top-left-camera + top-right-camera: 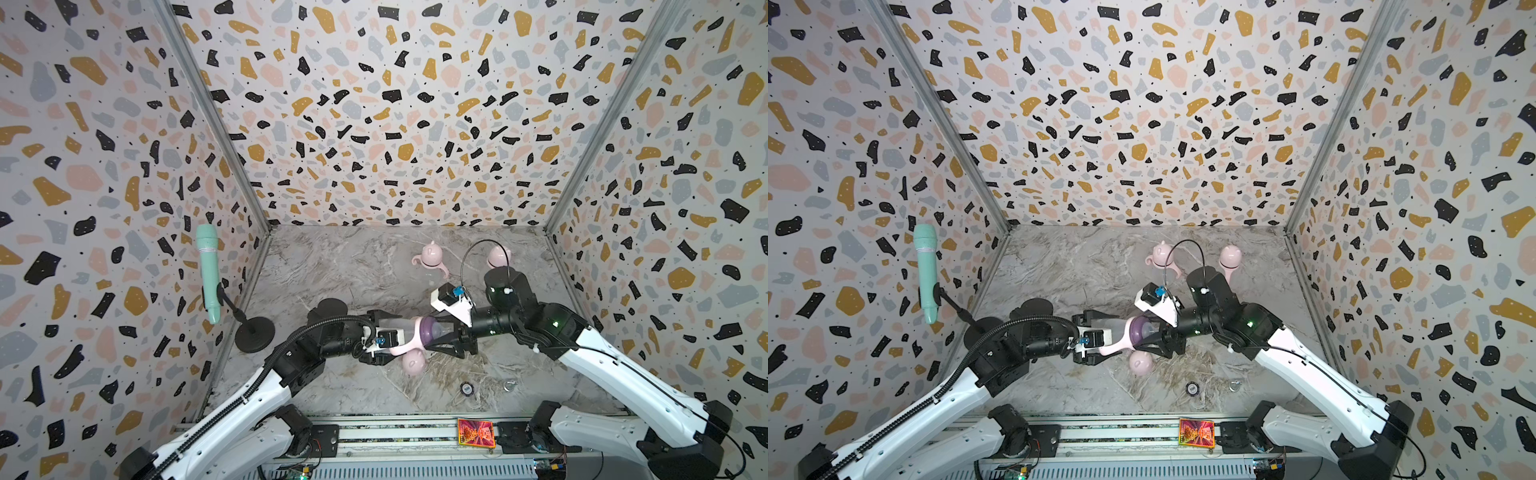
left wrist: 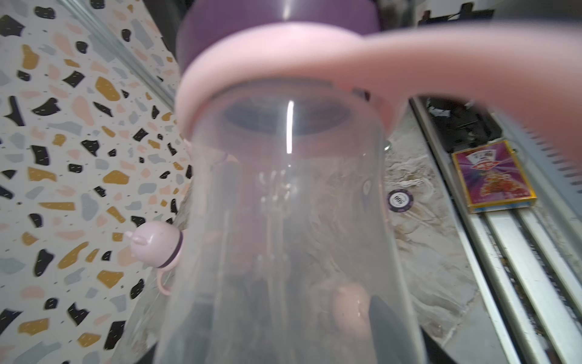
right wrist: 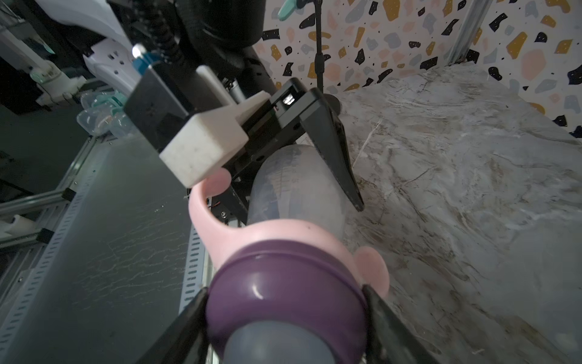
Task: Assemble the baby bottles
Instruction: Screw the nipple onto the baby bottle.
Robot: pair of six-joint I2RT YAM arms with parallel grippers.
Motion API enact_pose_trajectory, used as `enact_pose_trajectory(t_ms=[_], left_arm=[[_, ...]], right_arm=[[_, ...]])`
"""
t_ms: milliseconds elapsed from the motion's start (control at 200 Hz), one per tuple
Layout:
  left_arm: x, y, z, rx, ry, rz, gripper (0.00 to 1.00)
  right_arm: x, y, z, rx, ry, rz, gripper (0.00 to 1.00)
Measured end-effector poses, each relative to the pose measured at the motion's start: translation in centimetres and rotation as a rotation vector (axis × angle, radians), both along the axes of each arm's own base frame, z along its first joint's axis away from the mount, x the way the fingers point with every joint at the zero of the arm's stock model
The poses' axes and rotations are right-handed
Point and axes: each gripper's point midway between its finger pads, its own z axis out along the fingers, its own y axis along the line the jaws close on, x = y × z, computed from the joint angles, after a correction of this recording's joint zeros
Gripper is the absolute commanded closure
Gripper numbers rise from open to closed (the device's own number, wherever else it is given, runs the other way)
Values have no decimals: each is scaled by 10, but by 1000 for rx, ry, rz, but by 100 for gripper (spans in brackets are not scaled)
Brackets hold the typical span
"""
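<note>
As I look down, the bottle (image 1: pixel 404 328) hangs on its side above the middle of the counter (image 1: pixel 332 274), stretched between my two arms. My left gripper (image 1: pixel 392 337) has its jaws clamped on the clear body, base end toward that arm. From the right wrist camera I see one black finger (image 3: pixel 333 157) lying along the plastic. My right gripper (image 3: pixel 285 291) meets it from the opposite side, jaws pressed against both flanks of the purple collar (image 1: pixel 430 330), the grey teat (image 3: pixel 277 346) bare between them. The pink handle ring (image 3: pixel 267 233) sits on the neck just behind the collar. A loose pink cap (image 1: pixel 413 362) lies on the counter just below, toward the front edge. Farther back, a capped bottle (image 1: pixel 430 254) stands upright in the open, and a second capped bottle (image 1: pixel 1230 257) is partly behind my right arm. Off left, there's a mint-green microphone (image 1: pixel 208 270) on its stand. Near the front edge lies a poker chip (image 1: pixel 467 388), with a card pack (image 1: pixel 476 432) on the rail.
</note>
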Motion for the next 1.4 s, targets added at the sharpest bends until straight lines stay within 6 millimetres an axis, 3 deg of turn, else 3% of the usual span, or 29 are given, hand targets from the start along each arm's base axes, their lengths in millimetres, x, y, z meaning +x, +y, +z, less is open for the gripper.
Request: enact_pose_trajectory(t_ms=[360,631,656,686,721,831,896,991,1141,1397], left_arm=[[37,32,4,-34,-204,302,91],[50,54,12,-5,-373,437,91],[51,55,13,-1,-385,447,91],[53,57,15,2,-398,462,91],[55,59,17,6,-410,476,91],[64,71,26,-3,-436,566,92],[67,77,27,-6,-430,604,92],[70,77,24,-17,-400,616,92],[65,66,20,-57,-344,557,91],[67,62,17,-75,-322,555,93]], right_arm=[[42,29,8,118,239,-10,100],[53,42,19,165,439,-30,100],[54,42,20,164,448,-34,89],[55,42,22,163,452,-38,65],[56,42,24,156,452,-45,47],[59,37,24,98,416,-90,13],[59,33,20,63,370,-119,0],[57,24,16,25,314,-162,1],[53,14,25,57,245,-195,1],[70,23,23,117,287,-272,1]])
